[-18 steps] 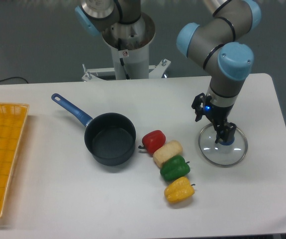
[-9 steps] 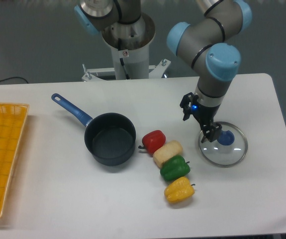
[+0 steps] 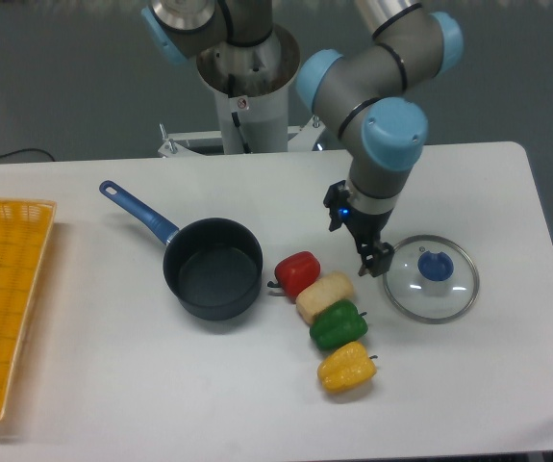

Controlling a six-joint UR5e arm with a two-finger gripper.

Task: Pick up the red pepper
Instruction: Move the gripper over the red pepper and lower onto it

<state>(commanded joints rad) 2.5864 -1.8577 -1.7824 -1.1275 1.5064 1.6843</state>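
Right of red pepper point(image 3: 298, 271), gripper point(image 3: 373, 258) hangs beside glass lid point(image 3: 431, 278); jaw state unreadable, fingers seen edge-on.

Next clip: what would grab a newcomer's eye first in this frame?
Probably the diagonal row of toy vegetables mid-table: the red pepper at its upper left, then a pale piece, the green pepper and the yellow pepper. The gripper hangs just right of that row, between it and the glass lid. A dark pot with a blue handle sits left of the red pepper, with a yellow basket at the table's left edge.
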